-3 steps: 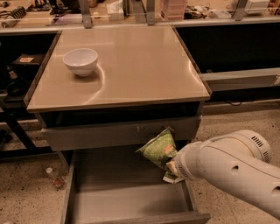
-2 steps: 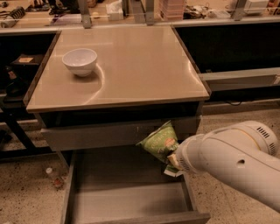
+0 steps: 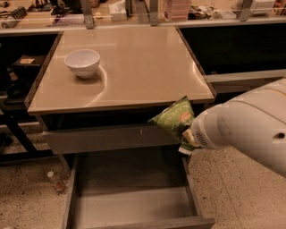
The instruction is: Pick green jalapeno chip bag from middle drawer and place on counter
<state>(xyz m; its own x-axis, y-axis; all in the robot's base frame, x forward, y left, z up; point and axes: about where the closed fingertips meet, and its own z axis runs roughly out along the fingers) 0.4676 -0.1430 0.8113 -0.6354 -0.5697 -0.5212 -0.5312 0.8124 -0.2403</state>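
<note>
The green jalapeno chip bag [image 3: 173,118] hangs in the air at the counter's front right edge, above the open middle drawer [image 3: 129,199]. My gripper [image 3: 187,135] is shut on the bag's lower end and is mostly hidden behind my white arm [image 3: 246,125], which reaches in from the right. The drawer floor is bare grey. The beige counter [image 3: 138,62] lies just behind and above the bag.
A white bowl [image 3: 82,62] sits on the counter's left part. A closed grey drawer front [image 3: 107,137] with white scratches is under the counter. A cluttered ledge [image 3: 134,13] with metal posts runs along the back. A small bottle [image 3: 55,180] lies on the floor, left of the drawer.
My arm has lifted the bag up out of the drawer, to the level of the counter's front edge.
</note>
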